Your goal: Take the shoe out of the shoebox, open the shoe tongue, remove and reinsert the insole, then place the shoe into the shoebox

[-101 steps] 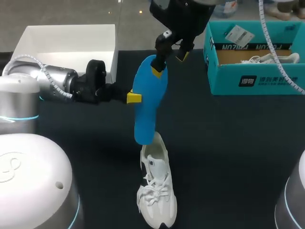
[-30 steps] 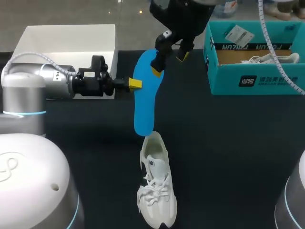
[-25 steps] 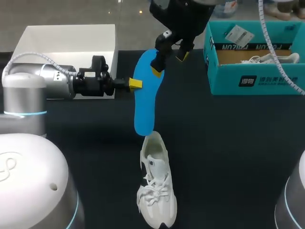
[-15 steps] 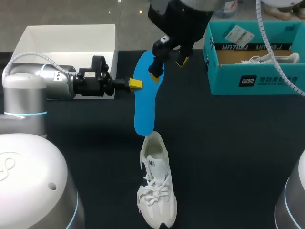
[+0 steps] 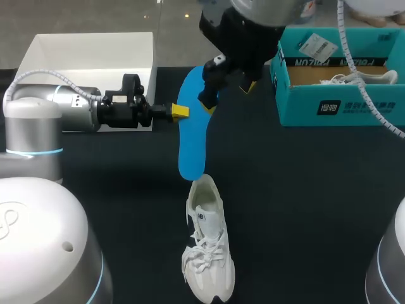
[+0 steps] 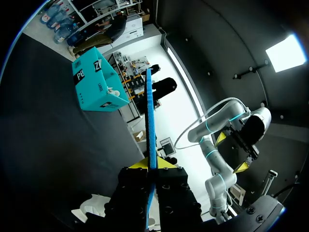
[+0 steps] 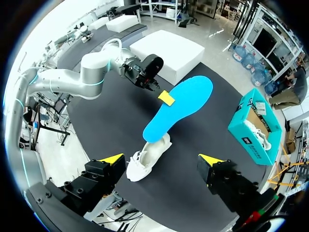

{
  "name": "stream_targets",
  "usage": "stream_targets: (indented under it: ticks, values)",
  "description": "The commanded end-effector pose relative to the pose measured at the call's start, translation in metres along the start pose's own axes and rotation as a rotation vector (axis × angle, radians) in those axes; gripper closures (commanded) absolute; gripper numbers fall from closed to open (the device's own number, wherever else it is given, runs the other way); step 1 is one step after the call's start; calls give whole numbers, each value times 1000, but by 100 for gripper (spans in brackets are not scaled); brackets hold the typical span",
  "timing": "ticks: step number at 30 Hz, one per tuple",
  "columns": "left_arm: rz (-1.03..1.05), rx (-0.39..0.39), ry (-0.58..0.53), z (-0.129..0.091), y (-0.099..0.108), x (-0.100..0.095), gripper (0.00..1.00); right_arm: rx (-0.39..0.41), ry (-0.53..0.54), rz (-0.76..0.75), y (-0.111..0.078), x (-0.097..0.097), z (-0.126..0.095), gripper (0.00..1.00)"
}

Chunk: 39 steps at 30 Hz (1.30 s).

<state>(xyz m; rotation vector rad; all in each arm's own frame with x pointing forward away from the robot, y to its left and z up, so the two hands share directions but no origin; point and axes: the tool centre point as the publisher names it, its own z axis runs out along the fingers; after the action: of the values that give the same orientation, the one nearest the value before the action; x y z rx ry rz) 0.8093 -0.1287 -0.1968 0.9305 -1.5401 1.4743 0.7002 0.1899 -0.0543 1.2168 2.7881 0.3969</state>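
A blue insole (image 5: 192, 130) is held roughly flat over the table, its near end just above the heel opening of a white shoe (image 5: 207, 247) that lies on the black tabletop. My left gripper (image 5: 179, 111) is shut on the insole's edge from the left. In the left wrist view the insole (image 6: 151, 116) shows edge-on between the yellow tips of my left gripper (image 6: 150, 163). My right gripper (image 5: 228, 95) stands open above the insole's far end, one finger close to it. From the right wrist view, the right gripper (image 7: 161, 159) looks down on the insole (image 7: 181, 106) and the shoe (image 7: 147, 157).
A teal shoebox (image 5: 342, 104) stands at the back right with another white shoe (image 5: 361, 77) inside. A white box (image 5: 88, 60) stands at the back left, behind my left arm. The black tabletop (image 5: 304, 202) lies bare to the right of the shoe.
My right gripper has shifted slightly, its near finger still above the insole's far end. The left gripper has moved with the insole, and the shoe has stayed in place.
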Motion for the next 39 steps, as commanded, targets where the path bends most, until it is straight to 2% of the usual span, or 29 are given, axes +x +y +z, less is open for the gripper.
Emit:
stream_targets:
  ticks: [1,20,21,22,25,27,33,35,37,39]
  values:
    - [0,-1,-2,0,0,1,100,-2,26,-10,1,-5,3,0]
    - [0,-1,-2,0,0,1,100,-2,26,-10,1,-5,3,0]
    - [92,-13,2,1,-3,14,100,-2,26,-10,1,-5,3,0]
    - [194,7,18,0,-6,22,100,-2,26,-10,1,-5,3,0]
    - [369,23,29,-5,-8,40,100,-2,26,-10,1,-5,3,0]
    - [518,-38,-10,-6,-4,47,100,-2,26,-10,1,-5,3,0]
    - [670,58,-6,-18,1,54,100,-2,26,-10,1,-5,3,0]
    - [723,36,-14,-20,5,55,100,-2,26,-10,1,-5,3,0]
    - [737,70,9,-21,9,56,100,-2,26,-10,1,-5,3,0]
    - [779,60,-7,-20,14,55,100,-2,26,-10,1,-5,3,0]
